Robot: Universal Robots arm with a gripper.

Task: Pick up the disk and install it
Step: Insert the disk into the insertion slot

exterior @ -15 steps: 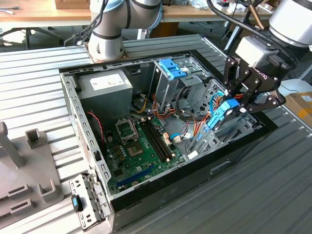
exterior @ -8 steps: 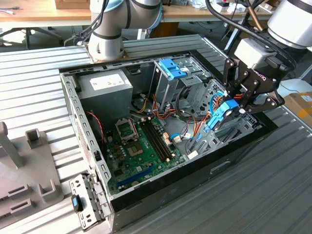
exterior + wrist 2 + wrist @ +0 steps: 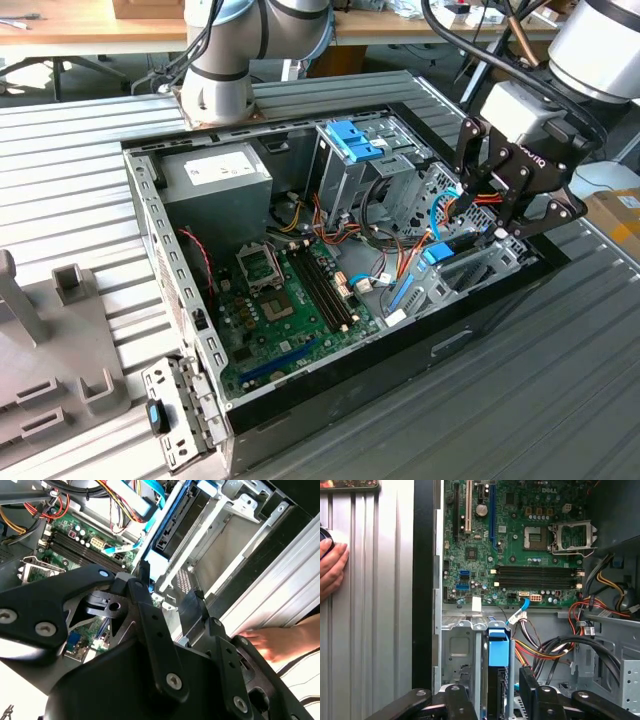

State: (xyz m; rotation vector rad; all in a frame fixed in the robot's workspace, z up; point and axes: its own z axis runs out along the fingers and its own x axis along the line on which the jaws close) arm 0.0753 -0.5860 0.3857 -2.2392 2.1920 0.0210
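Note:
The disk [image 3: 440, 253] stands on edge in the drive bay at the front corner of the open computer case [image 3: 180, 290], on the exterior view's right. Its black body [image 3: 175, 525] sits in a bright blue carrier, whose end tab [image 3: 498, 650] faces the motherboard. My gripper [image 3: 482, 215] hangs just above the bay, open. In both wrist views its black fingers [image 3: 454, 700] stand apart on either side of the disk's upper edge without touching it. Between the gripper [image 3: 170, 597] fingers is the disk's upper edge, not held.
A light-blue ribbed latch [image 3: 352, 140] tops the grey cage at the back of the case. Cable bundles [image 3: 555, 650] run beside the bay. A grey perforated bracket [image 3: 170, 415] lies outside the case. A person's hand [image 3: 330, 565] rests on the ribbed table beside the case.

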